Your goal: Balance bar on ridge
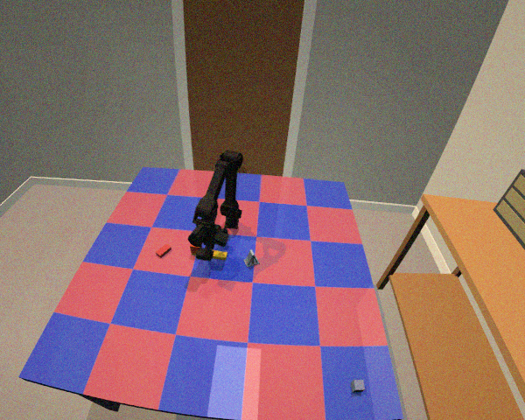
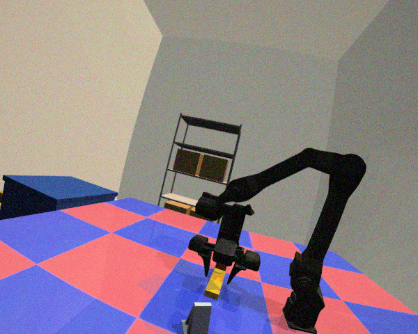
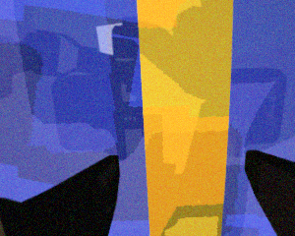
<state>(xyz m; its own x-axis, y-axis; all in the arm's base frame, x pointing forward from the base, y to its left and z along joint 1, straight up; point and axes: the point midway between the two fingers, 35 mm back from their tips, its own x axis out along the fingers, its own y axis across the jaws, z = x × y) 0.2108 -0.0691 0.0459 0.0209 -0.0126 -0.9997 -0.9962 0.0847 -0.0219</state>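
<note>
The yellow bar [image 1: 220, 255] [image 2: 215, 285] [image 3: 187, 88] lies flat on the table, with an orange-red block [image 1: 194, 248] [image 2: 221, 266] at its far end from the ridge. My gripper [image 1: 204, 255] [image 2: 217, 279] [image 3: 182, 162] is open, pointing down, with one finger on each side of the bar. In the wrist view a gap shows between the bar and each finger. The grey ridge [image 1: 252, 259] [image 2: 201, 319] stands upright a short way beyond the bar's yellow end, apart from it. Part of the bar is hidden by the gripper in the top view.
A small loose red block [image 1: 163, 250] lies on the checkered table [image 1: 213, 307] on the side of the bar away from the ridge. A small grey cube [image 1: 358, 386] sits near the table's front right corner. The arm's base stands behind the ridge in the top view.
</note>
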